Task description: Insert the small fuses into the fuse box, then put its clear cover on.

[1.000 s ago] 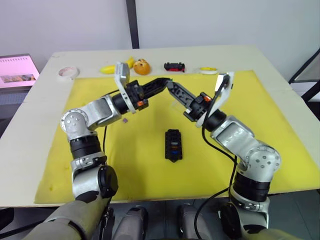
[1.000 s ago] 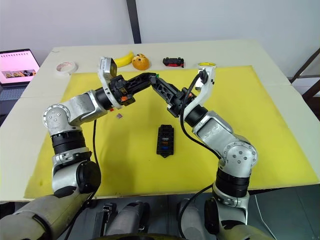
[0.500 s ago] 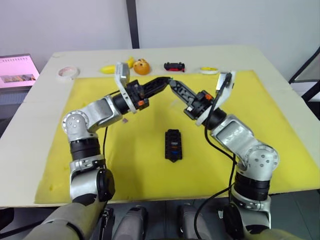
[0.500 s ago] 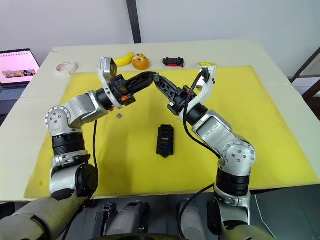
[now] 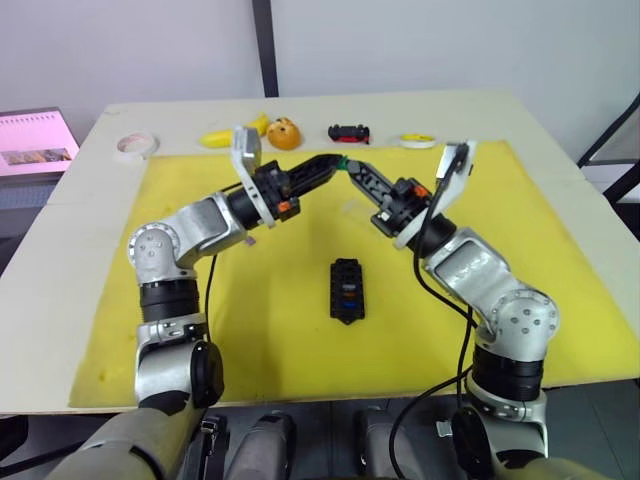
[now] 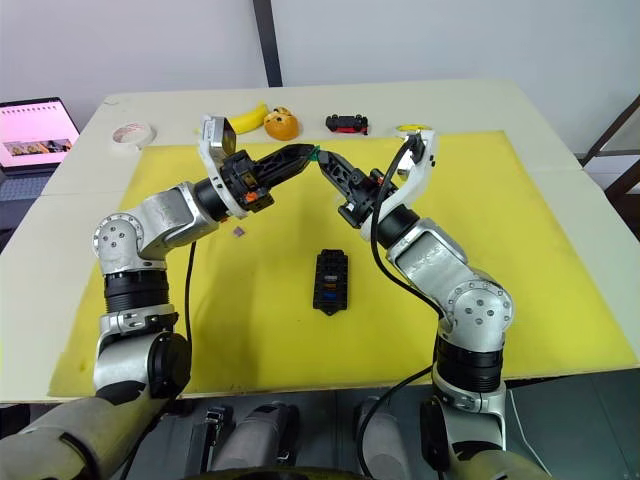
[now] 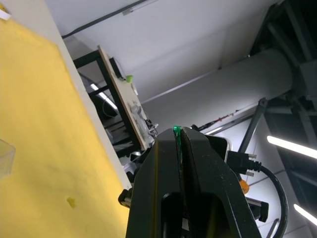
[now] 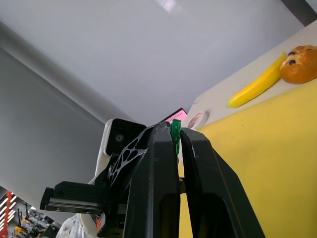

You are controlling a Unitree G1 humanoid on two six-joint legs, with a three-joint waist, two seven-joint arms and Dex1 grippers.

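Left eye: left pincer (image 5: 338, 163) and right pincer (image 5: 350, 167) tip to tip above yellow mat (image 5: 250, 320), green fuse (image 5: 342, 157) at meeting point. Fuse box (image 5: 346, 290) on mat, well below, apart.

Left wrist: fingers pressed together on green fuse (image 7: 176, 130); clear cover (image 7: 5, 157) on mat.

Right wrist: fingers narrow, pinching green fuse (image 8: 175, 135); banana (image 8: 255, 82) on surface.
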